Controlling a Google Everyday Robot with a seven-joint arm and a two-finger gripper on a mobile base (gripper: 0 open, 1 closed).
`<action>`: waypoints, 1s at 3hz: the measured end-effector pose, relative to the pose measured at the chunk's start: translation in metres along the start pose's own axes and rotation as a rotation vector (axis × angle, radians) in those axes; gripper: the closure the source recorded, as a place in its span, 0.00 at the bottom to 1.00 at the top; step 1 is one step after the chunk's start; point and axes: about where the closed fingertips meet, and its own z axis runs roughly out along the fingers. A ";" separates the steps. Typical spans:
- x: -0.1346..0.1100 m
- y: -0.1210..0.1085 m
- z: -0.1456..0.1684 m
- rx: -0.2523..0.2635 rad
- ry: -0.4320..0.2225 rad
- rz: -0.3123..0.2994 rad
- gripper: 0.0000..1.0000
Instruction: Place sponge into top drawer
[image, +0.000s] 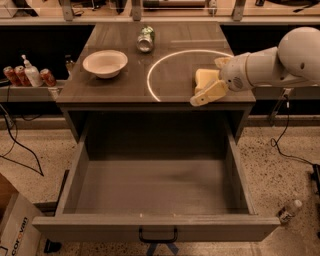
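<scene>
The jaws sat over the front right corner of the desk (172, 75), open, with the pale yellow sponge (206, 79) by them. Below them and to their left, the top drawer (100, 227) stood pulled open. A white bowl (105, 63) rested well to their left, and a drinks can (145, 40) lay beyond it, nearer the jaws.

Your gripper (209, 84) sits over the right front of the tabletop (100, 86), and it covers the right side of the sponge (204, 77), so you can't see how the two meet. The arm (280, 60) runs off the right edge. The can (145, 39) label is too small to read. The cardboard box (15, 230) at lower left is cropped, its print cut short. The back of the top drawer (100, 227) sinks into shadow.
</scene>
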 end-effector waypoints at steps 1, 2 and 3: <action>0.007 -0.010 0.005 -0.002 -0.003 0.027 0.00; 0.016 -0.021 0.008 -0.001 0.005 0.054 0.00; 0.026 -0.032 0.014 0.000 0.019 0.079 0.00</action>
